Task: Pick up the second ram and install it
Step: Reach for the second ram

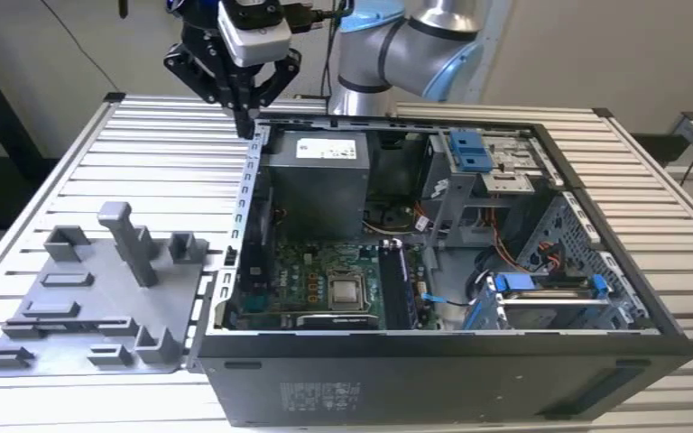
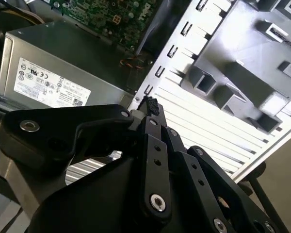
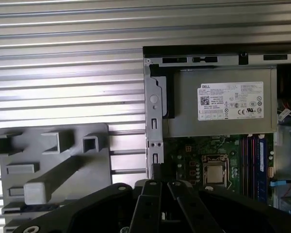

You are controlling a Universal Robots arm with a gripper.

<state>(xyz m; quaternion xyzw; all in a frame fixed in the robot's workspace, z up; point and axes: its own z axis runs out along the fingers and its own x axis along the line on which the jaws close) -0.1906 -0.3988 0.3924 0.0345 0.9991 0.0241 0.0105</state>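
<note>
My gripper [image 1: 248,129] hangs above the back corner of the open computer case [image 1: 443,379], on the exterior view's left, over the case wall beside the power supply [image 1: 326,180]. Its black fingers meet at the tips in both wrist views [image 2: 149,106] [image 3: 157,171], shut with nothing visible between them. Thin dark sticks with a blue-green tint stand in the motherboard slots [image 1: 395,284] [image 3: 254,165] next to the processor [image 1: 346,290]. The second ram looks to be the dark stick lying in the holders of the grey fixture plate. The grey fixture plate [image 1: 94,307] carries one dark stick.
The fixture plate lies on the slatted metal table [image 1: 142,153] on the exterior view's left of the case, with a tall grey post [image 1: 130,239] and several blocks. Inside the case are drive cages with blue latches [image 1: 473,149] [image 1: 545,284] and loose cables.
</note>
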